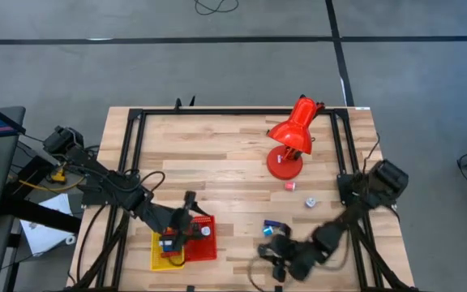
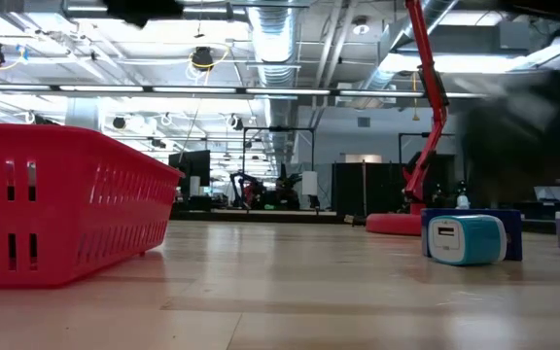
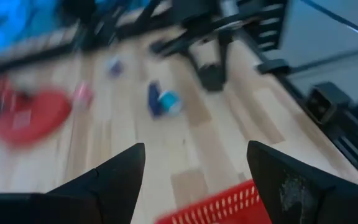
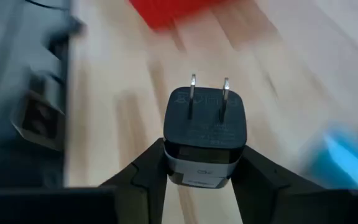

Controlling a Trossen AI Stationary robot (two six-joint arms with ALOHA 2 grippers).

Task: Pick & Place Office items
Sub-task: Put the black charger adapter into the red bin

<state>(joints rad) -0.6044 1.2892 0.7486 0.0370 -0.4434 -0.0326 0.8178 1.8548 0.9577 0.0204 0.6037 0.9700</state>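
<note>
A black plug adapter (image 4: 205, 138) is clamped in the right gripper (image 4: 204, 165) near the tabletop's (image 1: 233, 154) near edge, the left gripper (image 3: 194, 168) is held open over the red tray (image 1: 209, 243), and carriage to that tray is judged next.

I see a black blocky plug adapter (image 4: 205, 140) with two silver prongs pointing away from the wrist camera, pinched at its sides between the right gripper's fingers (image 4: 148, 168). A blue-and-white rounded block (image 2: 465, 239) rests on the wooden table beside a dark blue piece (image 1: 275, 225). A small pink piece (image 1: 289, 186) and a silver-white round piece (image 1: 310, 202) lie apart, near the lamp's base. Several small items (image 1: 169, 243), red and blue among them, sit in the trays.
</note>
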